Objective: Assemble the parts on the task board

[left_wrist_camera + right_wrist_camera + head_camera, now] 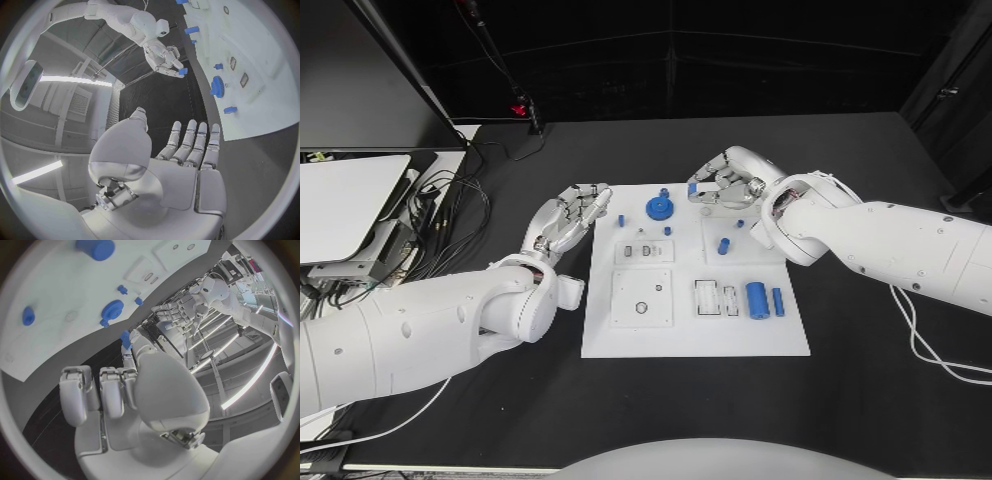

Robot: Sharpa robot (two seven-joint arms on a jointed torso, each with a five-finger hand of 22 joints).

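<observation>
Right hand (721, 182): pinches a small blue part (692, 187) at its fingertips, above the task board's (697, 330) far edge.
Left wrist view: shows that part (182, 71) clearly between the right hand's (164, 56) fingers.
Left hand (571, 215): fingers straight, apart, holding nothing, just beside the board's edge.
Blue gear (659, 208): between both hands, on the board.

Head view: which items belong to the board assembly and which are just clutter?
Job:
- task board
- blue gear on the board
- blue cylinder lying on the board
- small blue peg
- small blue part pinched in the right hand
- left hand, fingers apart, holding nothing

Clutter:
- cables beside the board
- white device at the table's far left
</observation>
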